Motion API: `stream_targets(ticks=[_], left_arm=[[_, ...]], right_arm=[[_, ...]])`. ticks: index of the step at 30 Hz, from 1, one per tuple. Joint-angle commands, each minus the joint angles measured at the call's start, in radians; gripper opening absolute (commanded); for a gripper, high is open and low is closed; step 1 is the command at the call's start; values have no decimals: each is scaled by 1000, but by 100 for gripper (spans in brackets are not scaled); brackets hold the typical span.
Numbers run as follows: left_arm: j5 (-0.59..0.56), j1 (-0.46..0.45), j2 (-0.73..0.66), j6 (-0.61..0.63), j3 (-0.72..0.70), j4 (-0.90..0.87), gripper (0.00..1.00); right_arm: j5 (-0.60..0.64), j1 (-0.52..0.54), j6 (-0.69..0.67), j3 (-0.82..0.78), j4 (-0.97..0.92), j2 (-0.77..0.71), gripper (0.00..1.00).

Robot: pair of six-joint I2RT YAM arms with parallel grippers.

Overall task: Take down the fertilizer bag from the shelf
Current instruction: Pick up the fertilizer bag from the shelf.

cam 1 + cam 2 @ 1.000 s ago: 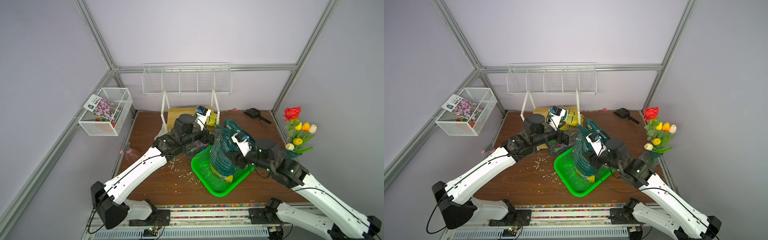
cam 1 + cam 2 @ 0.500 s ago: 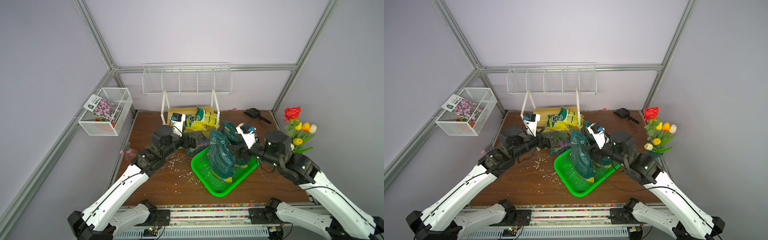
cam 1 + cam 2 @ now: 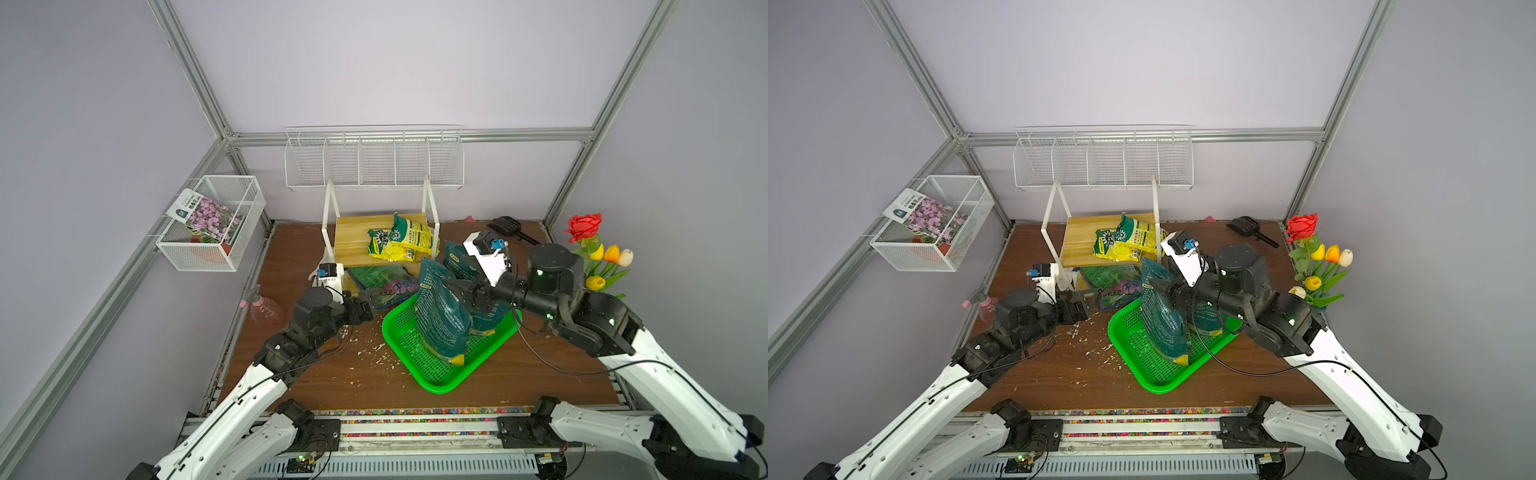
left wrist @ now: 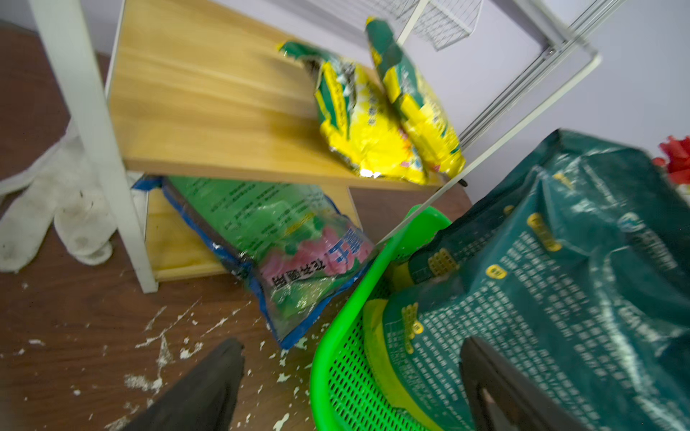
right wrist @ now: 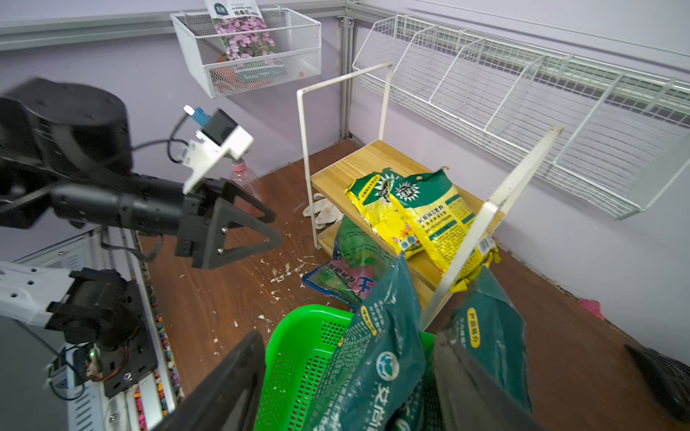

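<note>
Both top views: the left pincer (image 3: pixel 372 301) (image 3: pixel 1086 301) has withdrawn from the top board of the shelf (image 3: pixel 357 239) to its front foot. The yellow fertilizer bags (image 3: pixel 401 243) lie on that board. The right pincer (image 3: pixel 455 293) meets the teal bags (image 3: pixel 440 320) standing in the green basket (image 3: pixel 424 365).

Left wrist: fingers (image 4: pixel 209 384) apart, empty.

Right wrist: fingers (image 5: pixel 224 380) apart, astride one teal bag's top, unclamped.

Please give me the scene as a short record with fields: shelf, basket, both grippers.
Shelf top board: two yellow fertilizer bags, lying
Shelf lower board: green bag, sticking out
Green basket: two dark teal bags, upright
Left gripper: open, empty
Right gripper: open, one teal bag between its fingers
</note>
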Motion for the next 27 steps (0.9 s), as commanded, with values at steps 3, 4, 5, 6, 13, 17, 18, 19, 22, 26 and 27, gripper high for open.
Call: stream_targets(ticks=[3, 4, 5, 6, 13, 17, 18, 19, 22, 26, 27], left_arm=[[204, 106, 39, -253, -180, 297, 88], [237, 120, 59, -279, -204, 353, 88], [261, 131, 82, -301, -224, 408, 87], [273, 136, 112, -313, -231, 445, 87], [340, 142, 308, -377, -230, 645, 88], [357, 142, 385, -398, -227, 683, 86], [354, 141, 390, -396, -225, 671, 86], [346, 142, 390, -395, -223, 653, 86], [291, 142, 370, -375, -207, 527, 89], [241, 142, 342, -385, -219, 464, 90], [237, 142, 344, -399, -227, 482, 90]], right_arm=[[60, 64, -33, 34, 5, 37, 74], [63, 69, -33, 32, 6, 39, 74], [65, 72, -32, 29, 9, 39, 74], [66, 74, -31, 25, 13, 39, 74], [85, 80, -25, -8, 34, 14, 74], [100, 81, -22, -26, 38, -5, 74], [104, 81, -23, -28, 37, -10, 74], [107, 81, -23, -29, 36, -14, 74], [115, 80, -24, -37, 37, -22, 75], [117, 81, -28, -49, 47, -24, 74], [117, 81, -27, -53, 51, -23, 75]])
